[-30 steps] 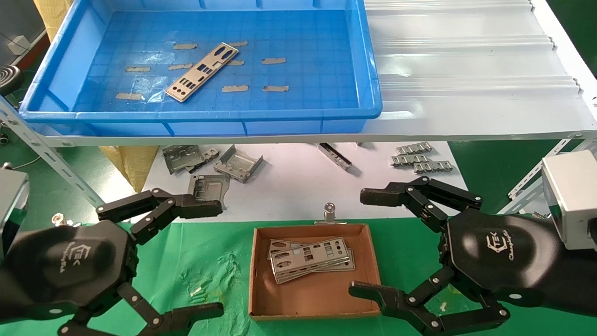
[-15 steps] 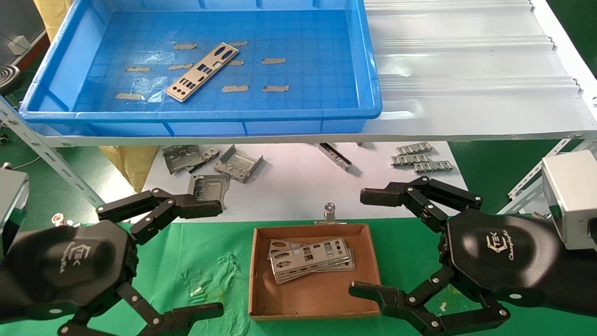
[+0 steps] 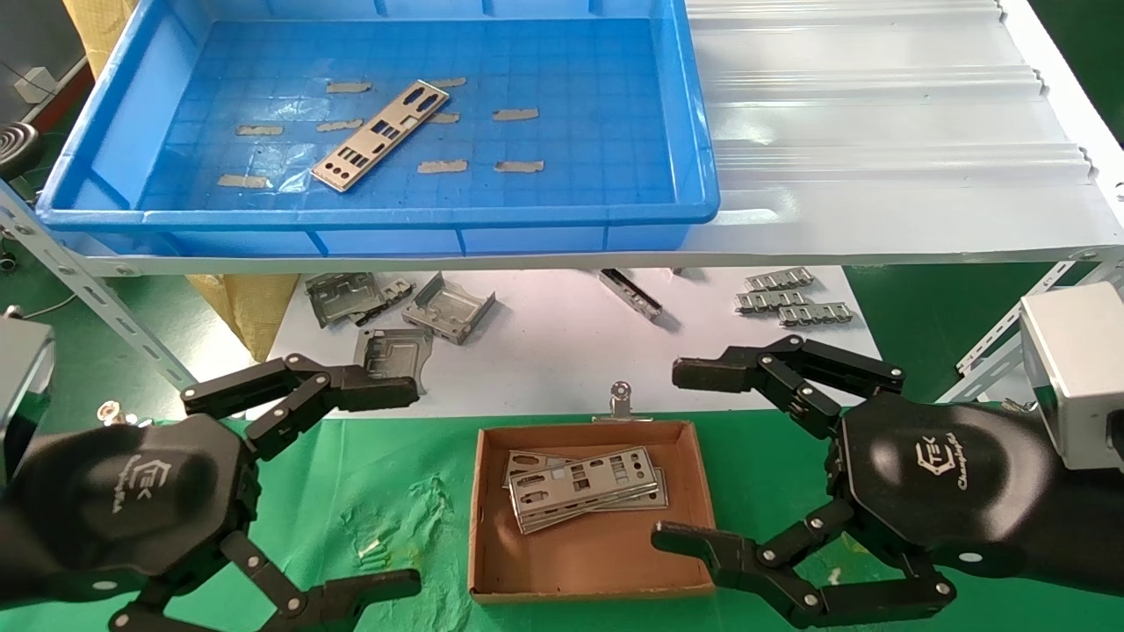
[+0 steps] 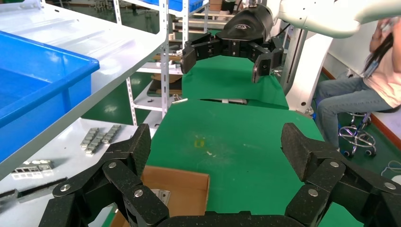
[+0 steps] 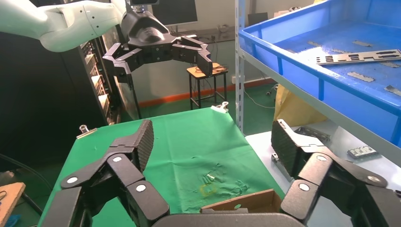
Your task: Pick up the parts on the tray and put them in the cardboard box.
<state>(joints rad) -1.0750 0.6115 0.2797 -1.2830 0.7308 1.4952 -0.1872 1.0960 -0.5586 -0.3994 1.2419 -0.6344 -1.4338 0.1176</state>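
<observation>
One part (image 3: 384, 134) lies flat and slantwise on the floor of the blue tray (image 3: 694, 114), among beige tape scraps (image 3: 442, 166), on the far shelf at the left. Several more parts (image 3: 584, 488) sit stacked in the cardboard box (image 3: 481, 527), which rests on the green cloth (image 3: 386, 491) at the near centre, a binder clip (image 3: 621, 401) just beyond its far edge. The left gripper (image 3: 399, 483) hovers left of the box with its fingers spread wide and nothing between them. The right gripper (image 3: 689, 456) hangs over the box's right edge, fingers likewise wide apart and holding nothing. Bent grey brackets (image 3: 404, 312) and ribbed strips (image 3: 795, 298) lie on the white sheet (image 3: 562, 342) beneath the shelf.
</observation>
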